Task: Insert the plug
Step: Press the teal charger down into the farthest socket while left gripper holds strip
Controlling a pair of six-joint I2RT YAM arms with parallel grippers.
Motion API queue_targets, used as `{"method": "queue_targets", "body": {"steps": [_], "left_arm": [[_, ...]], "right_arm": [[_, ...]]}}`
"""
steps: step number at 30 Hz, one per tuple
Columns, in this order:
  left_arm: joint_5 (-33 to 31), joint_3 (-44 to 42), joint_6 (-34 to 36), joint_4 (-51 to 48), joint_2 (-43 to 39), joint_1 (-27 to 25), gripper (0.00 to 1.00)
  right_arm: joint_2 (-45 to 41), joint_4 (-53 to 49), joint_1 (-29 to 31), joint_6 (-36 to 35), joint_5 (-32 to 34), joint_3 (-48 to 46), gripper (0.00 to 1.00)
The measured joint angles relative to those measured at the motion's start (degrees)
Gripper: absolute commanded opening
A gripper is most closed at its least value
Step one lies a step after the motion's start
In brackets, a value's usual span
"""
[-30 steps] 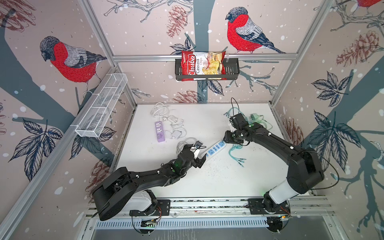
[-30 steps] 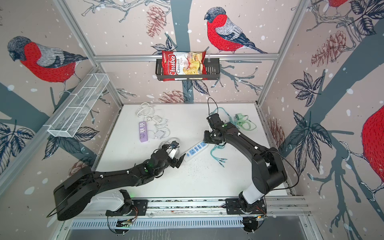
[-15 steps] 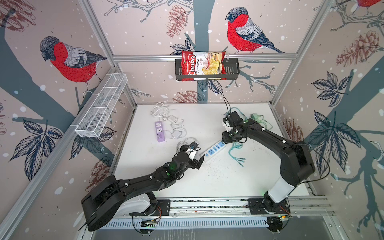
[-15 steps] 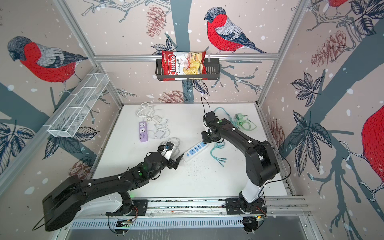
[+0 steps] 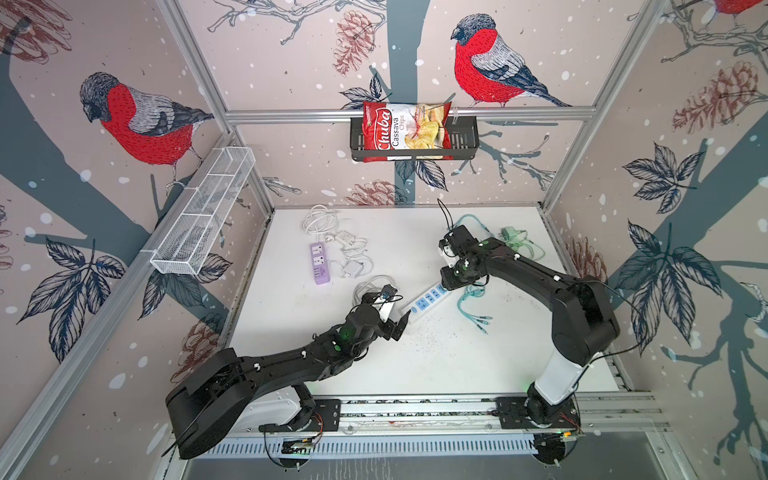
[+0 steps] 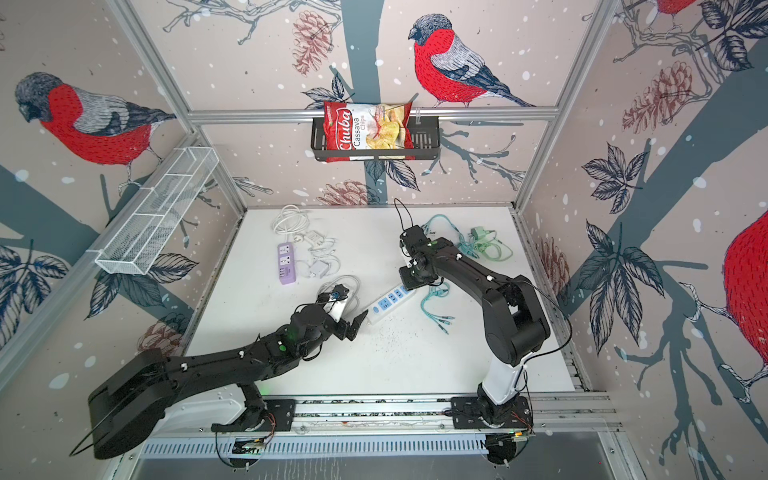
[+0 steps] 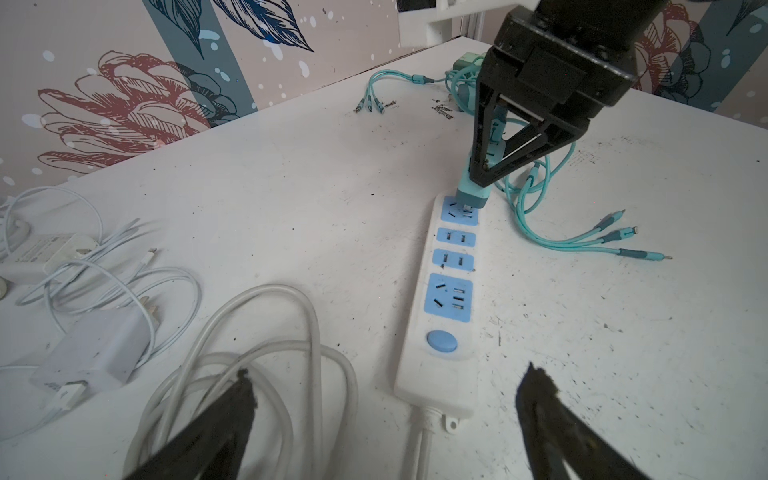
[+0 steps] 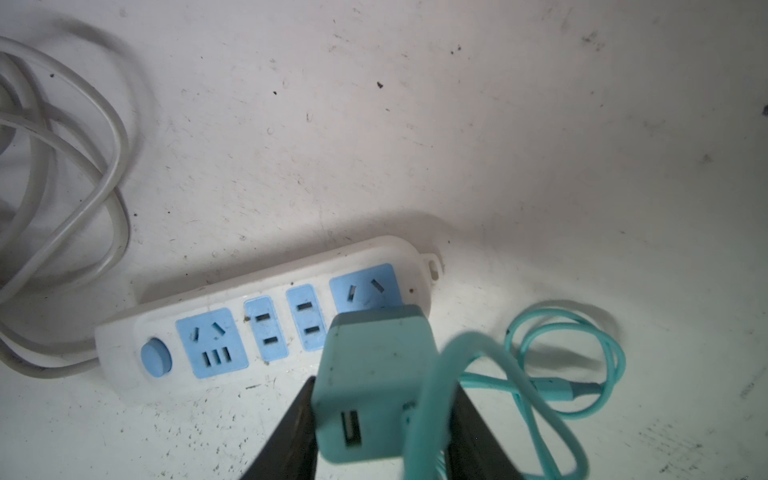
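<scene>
A white power strip (image 5: 426, 300) (image 6: 390, 302) with blue sockets lies slantwise mid-table. My right gripper (image 5: 451, 282) (image 6: 411, 279) (image 8: 384, 386) is shut on a teal plug (image 8: 374, 382) (image 7: 471, 191) with a teal cable trailing from it. The plug stands upright on the strip's (image 8: 266, 328) end socket farthest from the blue switch, its prongs at the slots. My left gripper (image 5: 401, 322) (image 6: 357, 322) (image 7: 384, 390) is open. Its fingers straddle the switch end of the strip (image 7: 446, 299) without touching it.
The strip's white cord (image 7: 249, 353) coils beside my left gripper. A purple power strip (image 5: 320, 264) and white chargers (image 5: 353, 257) lie at the back left. Teal cables (image 5: 471, 305) and a green adapter (image 5: 509, 235) lie to the right. A chip bag (image 5: 405, 131) hangs on the back wall.
My right gripper has carried the plug a little left and down onto the strip's end socket. The left arm has stretched lower and its open gripper has barely moved.
</scene>
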Motion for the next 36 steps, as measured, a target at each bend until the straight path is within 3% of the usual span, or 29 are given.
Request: {"method": "queue_targets", "body": {"steps": [36], "left_arm": [[-0.09,-1.62,-1.11,1.62,0.46,0.00,0.96]], "right_arm": [[0.55,0.26,2.16,-1.73,2.82,-0.39,0.18]]}}
